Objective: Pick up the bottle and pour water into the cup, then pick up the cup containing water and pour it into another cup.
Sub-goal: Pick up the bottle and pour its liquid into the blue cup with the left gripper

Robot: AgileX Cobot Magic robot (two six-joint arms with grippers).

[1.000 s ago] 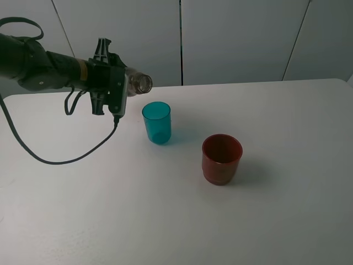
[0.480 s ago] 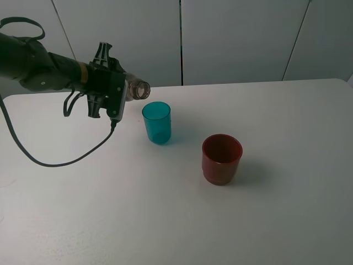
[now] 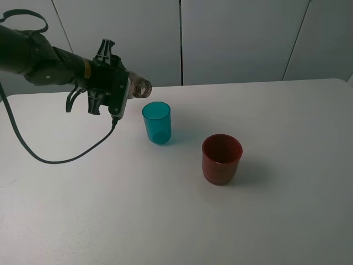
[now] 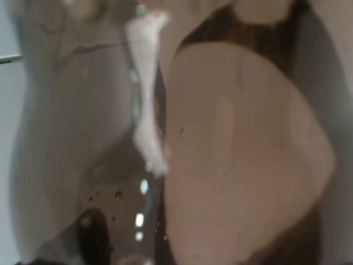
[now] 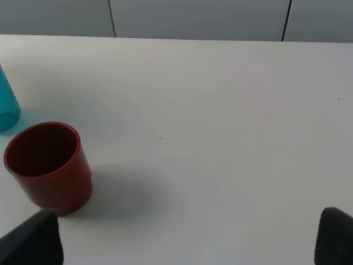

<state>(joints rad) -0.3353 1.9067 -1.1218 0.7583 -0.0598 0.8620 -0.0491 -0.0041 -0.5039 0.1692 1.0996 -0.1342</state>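
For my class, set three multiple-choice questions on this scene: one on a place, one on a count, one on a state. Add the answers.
1. In the high view, the bottle's mouth is: A) up and left of the teal cup; B) down inside that cup; C) right of it.
2. Cups standing on the table: A) one; B) two; C) three.
3. The bottle is: A) upright; B) tilted, held in the left gripper; C) capped, lying down.

Answers: 1 A, the mouth shows beyond the rim's upper left. 2 B, only the teal cup and the red cup. 3 B, the gripper is closed round the slanted body.
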